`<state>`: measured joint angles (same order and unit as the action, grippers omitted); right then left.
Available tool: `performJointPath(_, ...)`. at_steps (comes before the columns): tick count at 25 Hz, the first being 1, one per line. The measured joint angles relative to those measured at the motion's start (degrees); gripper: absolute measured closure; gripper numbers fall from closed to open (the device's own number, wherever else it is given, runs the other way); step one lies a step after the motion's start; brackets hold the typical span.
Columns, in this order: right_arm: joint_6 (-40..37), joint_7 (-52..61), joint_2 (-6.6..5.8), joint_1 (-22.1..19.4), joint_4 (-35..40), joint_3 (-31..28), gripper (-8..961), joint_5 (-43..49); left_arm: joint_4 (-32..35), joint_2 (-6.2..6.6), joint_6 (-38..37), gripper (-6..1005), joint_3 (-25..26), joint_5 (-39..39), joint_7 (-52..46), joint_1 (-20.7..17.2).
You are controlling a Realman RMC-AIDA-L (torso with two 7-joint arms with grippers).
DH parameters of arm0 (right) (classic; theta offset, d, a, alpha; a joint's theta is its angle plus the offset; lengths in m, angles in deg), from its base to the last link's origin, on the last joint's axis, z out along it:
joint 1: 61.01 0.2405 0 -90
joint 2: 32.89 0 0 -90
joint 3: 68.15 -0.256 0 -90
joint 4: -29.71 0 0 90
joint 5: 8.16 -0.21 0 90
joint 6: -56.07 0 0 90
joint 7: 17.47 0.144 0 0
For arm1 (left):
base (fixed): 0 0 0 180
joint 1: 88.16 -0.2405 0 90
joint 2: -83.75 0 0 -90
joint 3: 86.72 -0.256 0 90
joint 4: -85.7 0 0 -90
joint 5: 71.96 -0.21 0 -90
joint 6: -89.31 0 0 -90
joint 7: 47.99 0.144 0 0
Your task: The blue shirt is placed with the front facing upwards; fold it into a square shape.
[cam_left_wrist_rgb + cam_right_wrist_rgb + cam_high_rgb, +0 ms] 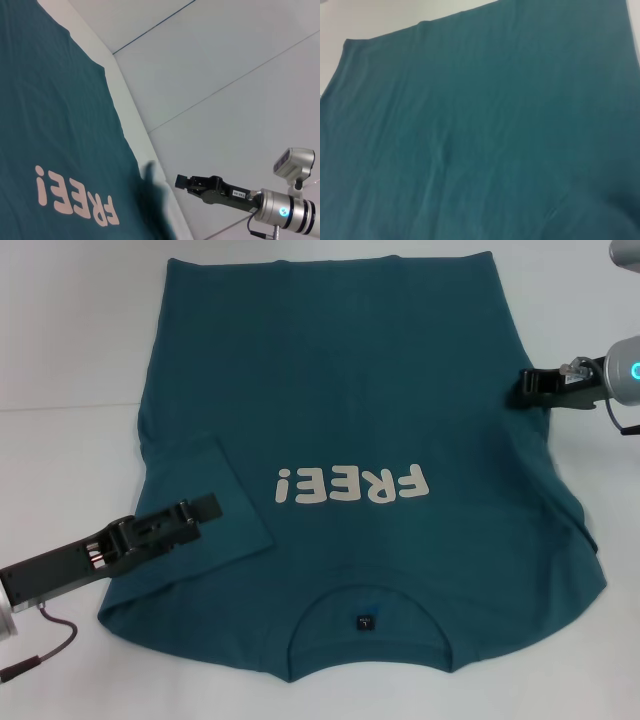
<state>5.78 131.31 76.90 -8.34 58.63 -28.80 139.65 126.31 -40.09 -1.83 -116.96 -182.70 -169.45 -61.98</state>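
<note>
On table [60, 340], blue shirt [350, 390], R wrist lacks print

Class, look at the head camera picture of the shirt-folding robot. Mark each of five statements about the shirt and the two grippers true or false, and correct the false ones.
1. The blue shirt lies with its "FREE!" print facing up. True.
2. The shirt's collar is on the far side from the robot. False: the collar with its neck label is nearest the robot.
3. The left sleeve is folded in over the body. True.
4. The left gripper is over bare table. False: it is over the folded sleeve.
5. The right gripper is at the shirt's right edge. True.
</note>
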Motion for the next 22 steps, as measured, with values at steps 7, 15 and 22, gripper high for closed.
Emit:
performJointPath(7, -3.1, -6.8, 0.19, -0.1, -0.1, -0.1, 812, -7.4, -0.4, 0.01, 0.0, 107, 0.1, 0.0, 0.1, -0.1)
performJointPath(15, -9.4, -4.0, -2.07, -1.0, 1.5, 0.6, 370, -3.1, -0.6, 0.09, -0.1, 107, 0.8, 0.0, 0.1, -0.2)
performJointPath(22, -17.9, -2.8, -3.28, -3.9, 5.1, 0.7, 180, -0.4, -0.6, 0.09, 0.0, 107, 1.4, 0.0, 0.1, -0.4)
